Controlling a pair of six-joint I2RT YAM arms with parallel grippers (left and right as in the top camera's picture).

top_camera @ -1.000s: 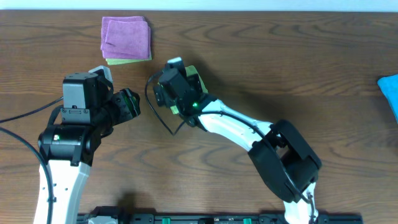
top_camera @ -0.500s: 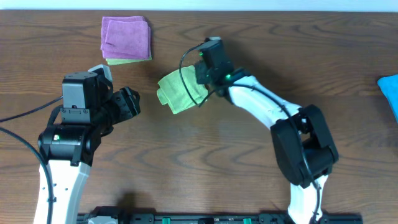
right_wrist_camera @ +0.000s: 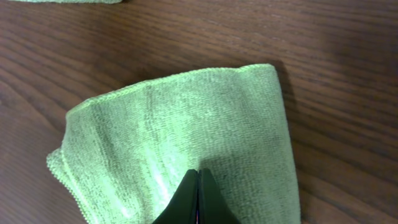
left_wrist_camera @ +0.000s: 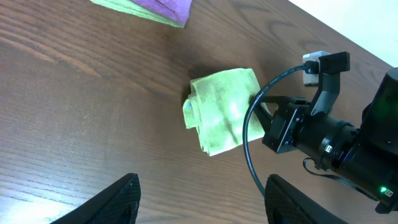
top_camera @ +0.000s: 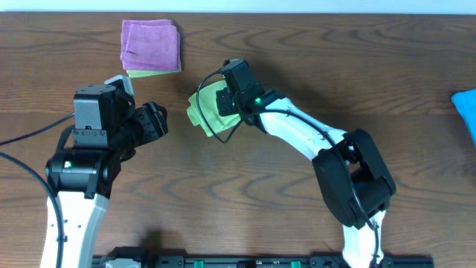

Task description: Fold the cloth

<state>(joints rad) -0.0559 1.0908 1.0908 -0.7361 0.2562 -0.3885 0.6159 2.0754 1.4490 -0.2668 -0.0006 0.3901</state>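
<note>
Right tool (right_wrist_camera: 198, 198), clenched, tips above the folded green cloth (right_wrist_camera: 186, 124) lying on the table (right_wrist_camera: 348, 56) beneath it; left tool (left_wrist_camera: 207, 200) released, empty. Apparently hovering over the fold; next, a clean lift away.

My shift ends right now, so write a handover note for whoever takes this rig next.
Left gripper: open, empty, short of the cloth.
Right gripper: shut, over the cloth; unclear whether it pinches any fabric.
Cloth: mid-table, folded into a rough packet, layers uneven at one edge.
Done: it looks folded over.
Left: probably square the edges, then pull both arms clear.
</note>
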